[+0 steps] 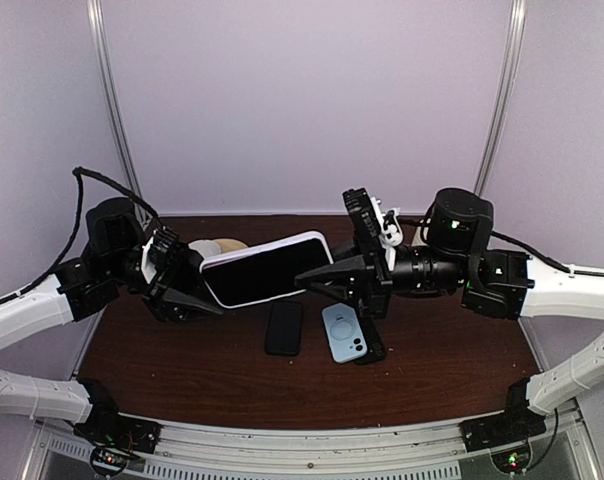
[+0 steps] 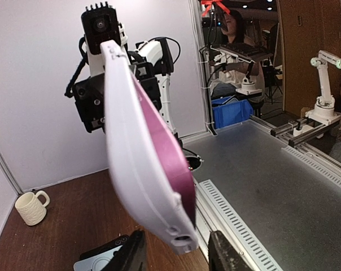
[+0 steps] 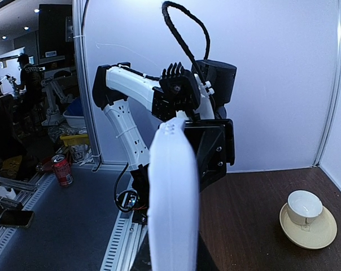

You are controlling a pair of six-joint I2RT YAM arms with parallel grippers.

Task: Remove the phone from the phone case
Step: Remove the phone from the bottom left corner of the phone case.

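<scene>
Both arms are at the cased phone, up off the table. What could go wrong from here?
1. Drop: the cased phone hangs above the table between the left gripper and right gripper. The left wrist view shows gaps beside its fingers, so that hold may be loose.
2. A fall would likely hit the black phone or the light blue case lying below.

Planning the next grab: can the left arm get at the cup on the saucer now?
Probably not yet: the left end effector is part open at the white cased phone, held by the right end effector. The cup stands uncovered just behind it.
</scene>
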